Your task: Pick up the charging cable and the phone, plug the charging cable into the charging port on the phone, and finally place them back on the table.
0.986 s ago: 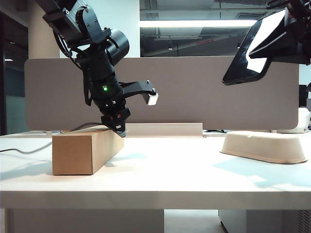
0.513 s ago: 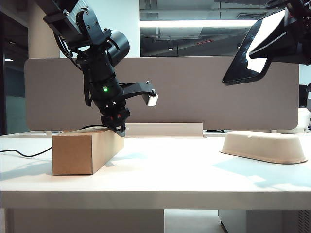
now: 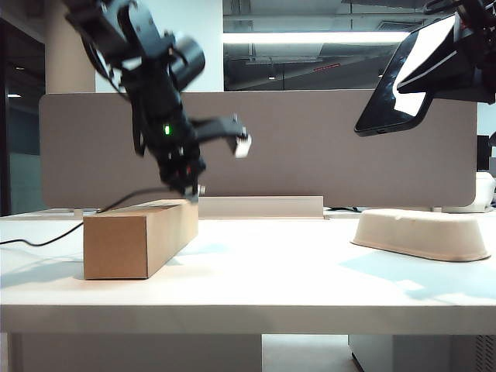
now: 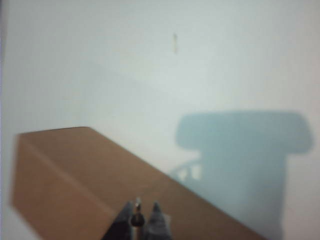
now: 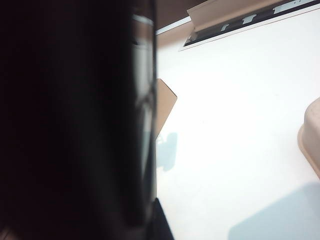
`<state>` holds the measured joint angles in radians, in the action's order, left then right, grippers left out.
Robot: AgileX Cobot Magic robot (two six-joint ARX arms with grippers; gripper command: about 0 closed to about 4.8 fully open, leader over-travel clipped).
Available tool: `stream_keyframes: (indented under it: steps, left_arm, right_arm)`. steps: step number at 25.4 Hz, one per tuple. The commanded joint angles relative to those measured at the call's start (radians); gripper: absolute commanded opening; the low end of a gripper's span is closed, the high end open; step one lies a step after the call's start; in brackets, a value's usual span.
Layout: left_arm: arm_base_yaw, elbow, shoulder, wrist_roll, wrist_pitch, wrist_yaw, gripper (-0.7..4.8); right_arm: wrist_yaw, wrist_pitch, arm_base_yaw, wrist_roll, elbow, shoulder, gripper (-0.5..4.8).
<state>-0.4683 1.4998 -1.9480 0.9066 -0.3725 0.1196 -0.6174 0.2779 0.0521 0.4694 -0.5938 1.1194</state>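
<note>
On the near stretch of the white worktop [image 3: 256, 283] nothing has altered; the change sits toward its left end, above the cardboard box [image 3: 139, 236]. The left tool [image 3: 194, 190], which a second ago pressed low against the box's top with its fingers apart, has now narrowed them onto the plug end of the charging cable [image 3: 124, 200] and come up clear of the box. The left wrist view bears this out: the two fingertips [image 4: 154, 220] stand close together with a small metal plug tip between them, the box top just beneath. The cord trails from that grip off the box's far side and runs along the worktop toward its left edge. By my reading the cable pick-up is done, and the plug must next be brought across to meet the phone.

The phone [image 3: 403, 74] hangs high over the right end, gripped by the right tool [image 3: 457, 66] and unmoved through the second, tilted with its lower short edge pointing down and left; the charging port is a small slot in the middle of that edge. Below it a pale pulp tray [image 3: 425, 234] rests near the right edge.

Behind runs a grey divider panel [image 3: 310, 147], then a dim office with strip lights.
</note>
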Motion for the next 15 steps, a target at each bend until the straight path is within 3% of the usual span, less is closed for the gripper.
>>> stream_keyframes:
  steps: [1,6,10,15]
  left_arm:
    - [-0.004,0.009,0.066,-0.016,-0.043,-0.029,-0.06]
    - [-0.004,0.009,0.159,-0.184,-0.134,-0.171,-0.06]
    - [-0.004,0.009,0.23,-0.273,-0.189,-0.308,-0.06]
    - [-0.004,0.008,0.301,-0.35,-0.273,-0.471,-0.06]
  right_arm:
    - [-0.006,0.047,0.001,-0.024,-0.008,-0.007,-0.03]
    - [-0.009,0.064,0.004,-0.025,-0.008,-0.007,-0.03]
    - [-0.019,0.069,0.01,-0.024,-0.014,-0.007,-0.03]
    - [-0.108,0.098,0.012,0.008,-0.022,-0.008,-0.03]
